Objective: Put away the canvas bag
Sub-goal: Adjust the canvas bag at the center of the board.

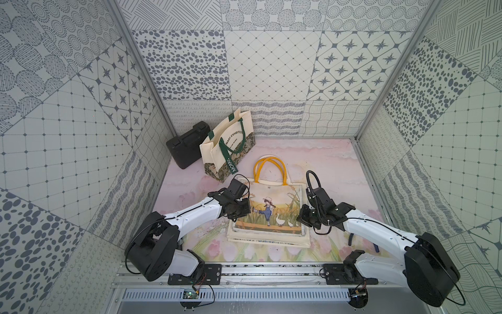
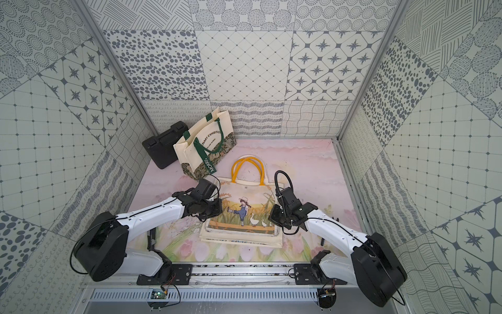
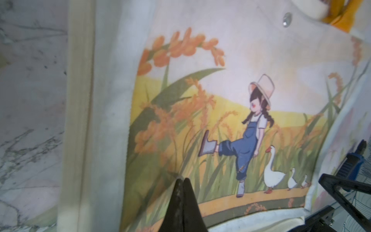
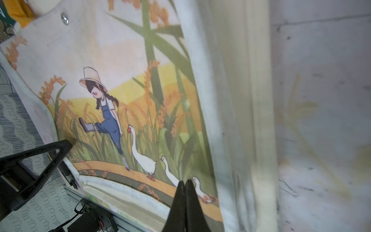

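Canvas bag (image 1: 267, 210) lies flat on the pink floral mat (image 1: 328, 163), printed face up: a girl in blue dungarees and a hat, three white geese behind her, orange grain stalks around them. Its yellow handles (image 1: 269, 168) lie on the mat off the bag's top edge, and a metal snap (image 3: 286, 18) sits on the cloth just below them. The bag's bottom edge shows several stacked layers of cream cloth.

Left gripper (image 3: 181, 180) hangs over the bag's left part, above the printed stalks near the girl's raised boot. Its two black fingers are pressed together with nothing between them. Right gripper (image 4: 185, 181) hangs over the bag's right part, by the smallest goose, its fingers likewise pressed together and empty. Whether either tip touches the cloth cannot be told. In both top views each arm reaches the bag from its own side, with its wrist over the bag's side edge.

Beyond the bag's top left corner a cream tote (image 1: 228, 141) with green straps stands upright and open, near the handles but apart from them. A black case (image 1: 187, 148) lies past the tote, farther from the bag.
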